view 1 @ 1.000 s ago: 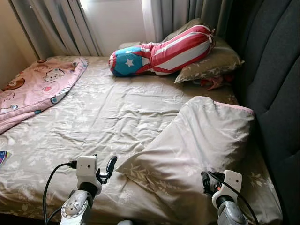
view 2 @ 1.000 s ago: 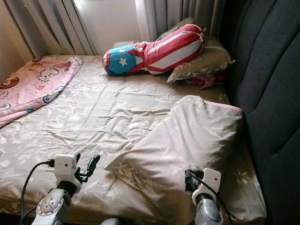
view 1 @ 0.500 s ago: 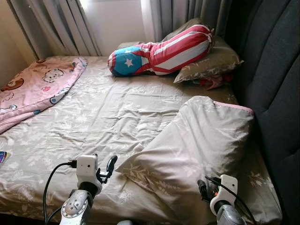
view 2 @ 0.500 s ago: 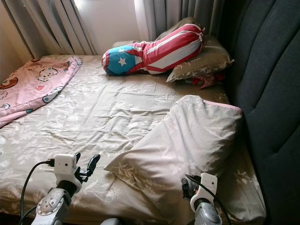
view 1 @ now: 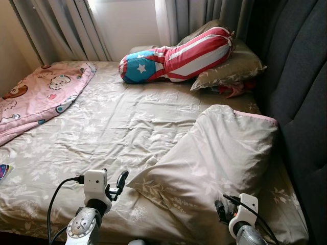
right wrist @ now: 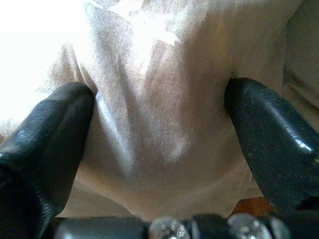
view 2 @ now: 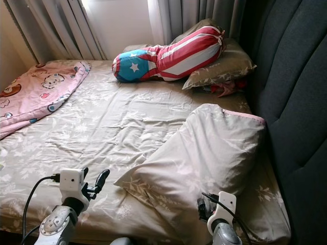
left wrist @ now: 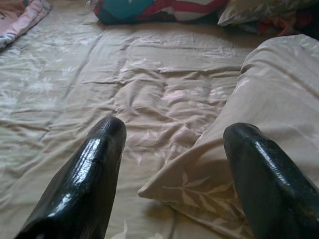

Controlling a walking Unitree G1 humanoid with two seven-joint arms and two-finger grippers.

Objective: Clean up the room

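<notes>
The soft, light beige leaf-print pillow (view 1: 219,153) lies at lower right of the bed; the right gripper (right wrist: 159,149) straddles its near edge with fingers apart, the left gripper (left wrist: 174,169) likewise spread, so pinch a corner.

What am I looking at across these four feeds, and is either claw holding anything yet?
The two wide pictures come from the robot's head, looking down at a bed. The close-ups come from wrist cameras, looking along each claw's black fingers. The left gripper hovers open over the sheet, holding nothing. The right gripper is open with the near edge of the big beige pillow between its fingers, not clamped. Farther back lie a flag-patterned bolster, another pillow and a pink blanket.
</notes>
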